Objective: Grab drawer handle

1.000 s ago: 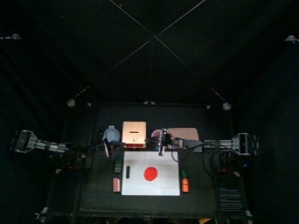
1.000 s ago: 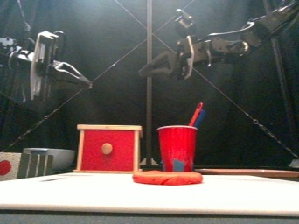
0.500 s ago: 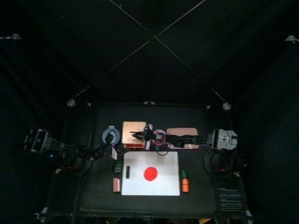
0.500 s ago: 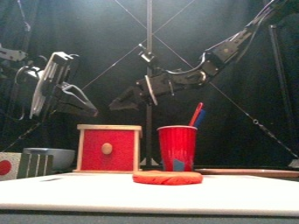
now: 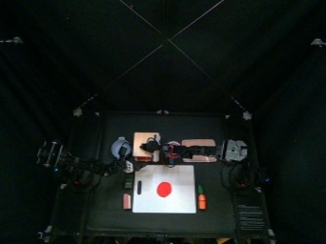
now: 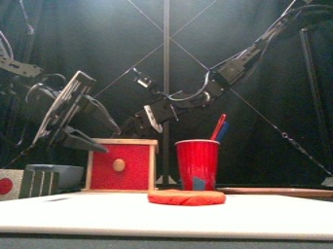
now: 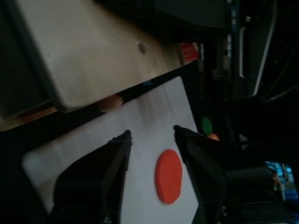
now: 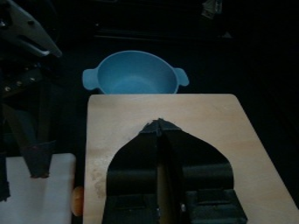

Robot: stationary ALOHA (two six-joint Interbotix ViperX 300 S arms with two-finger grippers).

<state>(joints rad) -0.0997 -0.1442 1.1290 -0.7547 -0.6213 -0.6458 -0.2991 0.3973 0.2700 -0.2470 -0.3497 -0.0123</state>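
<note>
My left gripper hangs with its jaws spread wide and nothing between them, tilted down just beside the left side of the drawer. My right gripper has its jaws pressed together with nothing in them, poised above the drawer's pale wooden top. The drawer stands on the surface left of the middle, its red front with the small round handle facing the front edge. Beside it on the right stands a red cup with a blue and a red stick in it. A flat red disc lies in front on the white mat. In my right wrist view a blue bowl sits beyond the drawer's far edge.
</note>
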